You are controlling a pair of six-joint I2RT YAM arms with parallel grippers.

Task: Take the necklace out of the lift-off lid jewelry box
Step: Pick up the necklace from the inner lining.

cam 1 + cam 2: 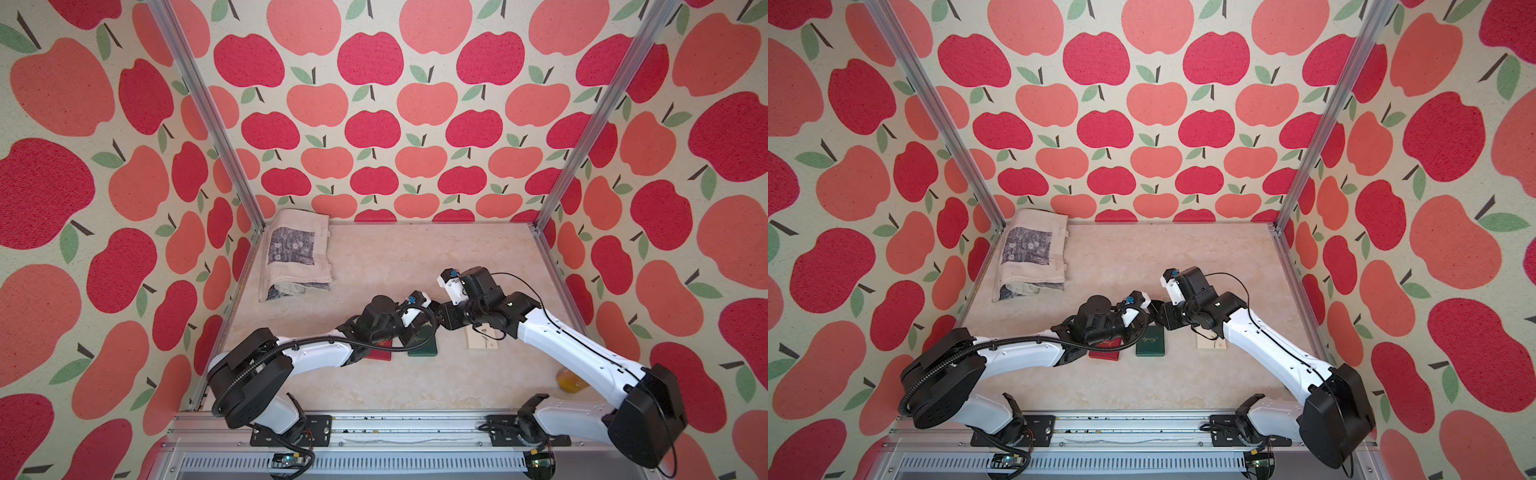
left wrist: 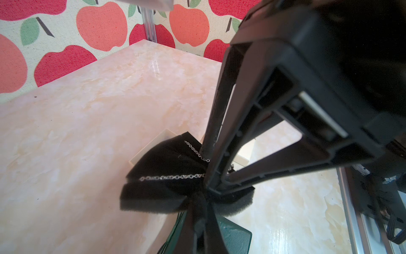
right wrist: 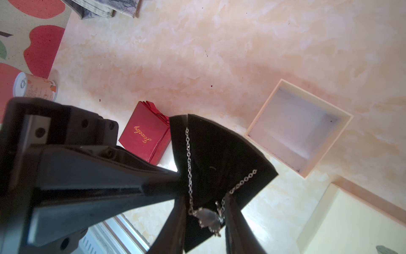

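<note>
My left gripper (image 2: 201,198) is shut on the edge of a black foam insert (image 2: 162,162), held in the air over the table. The silver necklace (image 3: 188,158) is draped across that insert, with its pale pendant (image 3: 207,217) hanging at the lower end. My right gripper (image 3: 206,198) stands open, one finger on each side of the pendant, and the chain touches one of them. The cream jewelry box (image 3: 292,123) lies open and hollow on the table beyond the insert. Its cream lid (image 3: 351,220) lies beside it. In both top views the two wrists meet above the green box (image 1: 424,348).
A red box (image 3: 145,138) with gold "Jewelry" lettering lies beside the green box (image 2: 235,237). A folded cloth (image 1: 297,253) lies at the back left. A small can (image 3: 35,88) lies near the left wall. Aluminium posts mark the back corners.
</note>
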